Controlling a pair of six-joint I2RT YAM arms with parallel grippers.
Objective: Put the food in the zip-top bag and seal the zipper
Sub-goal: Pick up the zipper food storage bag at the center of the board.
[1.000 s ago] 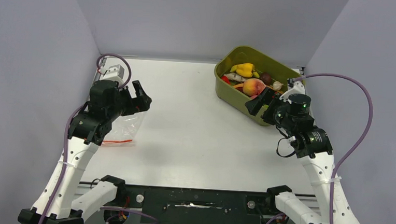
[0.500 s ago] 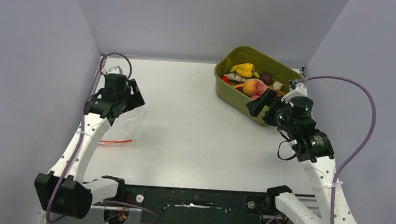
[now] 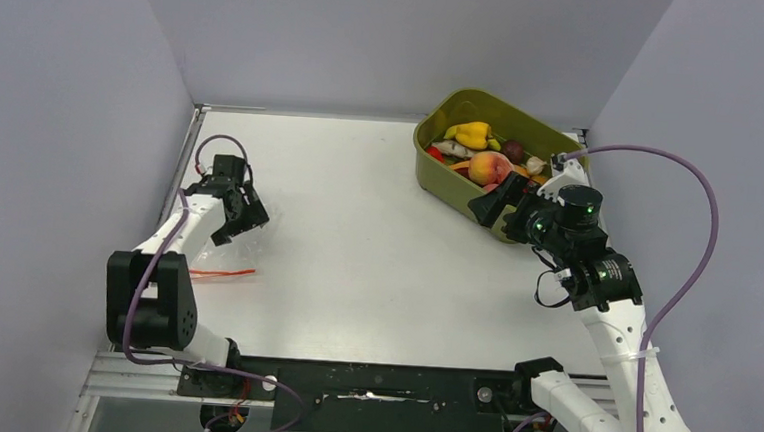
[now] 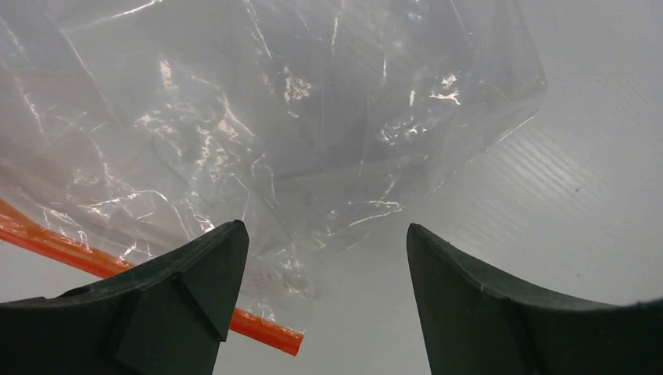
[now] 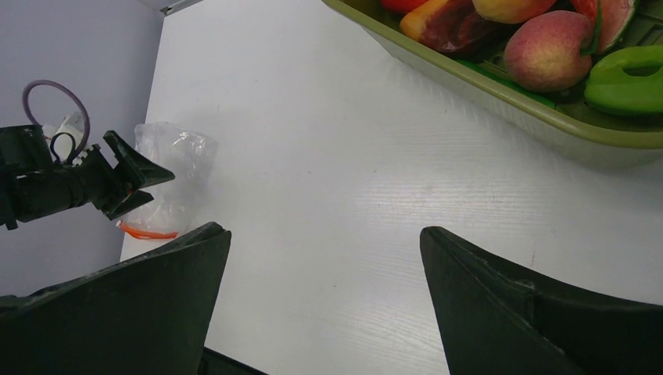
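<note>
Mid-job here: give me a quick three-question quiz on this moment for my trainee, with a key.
1. Which gripper hangs above the zip-top bag?
2. True or false: the peach already lies inside the bag.
3. The right gripper is: A) shut on the peach; B) open and empty, near the olive-green tub; C) shut and empty.
Key: 1. The left gripper, jaws open. 2. False: it lies in the tub. 3. B.
</note>
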